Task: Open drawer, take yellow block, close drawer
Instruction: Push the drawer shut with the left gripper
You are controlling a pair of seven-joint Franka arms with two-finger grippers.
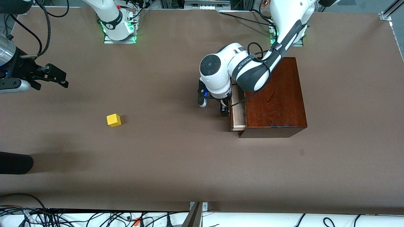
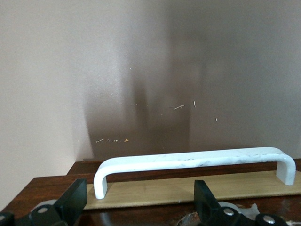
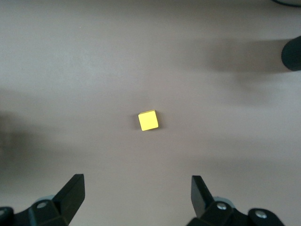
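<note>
Two open end effectors: the left end effector [image 1: 214, 108] hangs with fingers spread just in front of the drawer [image 1: 238, 110], the white handle [image 2: 193, 162] ahead of its fingertips and not clasped; the drawer stands only slightly out of the wooden box [image 1: 274, 94]. To shut it well, I judge, press squarely at the handle's middle — a push along the slide. The handle's long axis runs across the drawer front. The right end effector [image 1: 52, 76] waits over the counter [image 1: 176, 164], the yellow block [image 1: 114, 120] resting there, well apart from the box.
</note>
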